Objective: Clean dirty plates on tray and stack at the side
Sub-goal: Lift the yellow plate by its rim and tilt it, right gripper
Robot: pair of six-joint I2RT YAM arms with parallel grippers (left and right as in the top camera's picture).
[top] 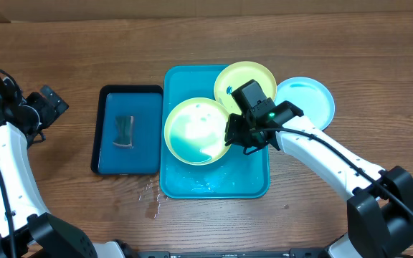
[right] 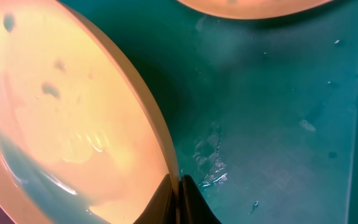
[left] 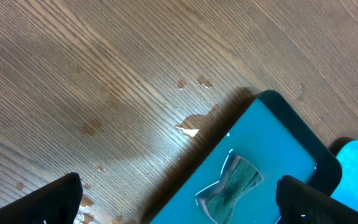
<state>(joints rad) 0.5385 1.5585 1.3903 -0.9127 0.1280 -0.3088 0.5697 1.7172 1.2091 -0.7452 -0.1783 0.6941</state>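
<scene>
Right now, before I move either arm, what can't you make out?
- Far yellow plate: overhead, right gripper covers its near edge, so smears are partly hidden.
- Near yellow plate: right wrist, cut off by frame edges.
- Grey-green item in dark tray: left wrist, glare over it, unidentifiable.
- Left gripper: fingers cut off at bottom edge.

A brown wood-grain worktop (top: 63,57) fills the scene, its planks running left to right. A pale strip (top: 206,7) borders the far edge. Small water drops (top: 149,193) dot the near middle, and a puddle (left: 188,130) catches bright overhead light.
</scene>
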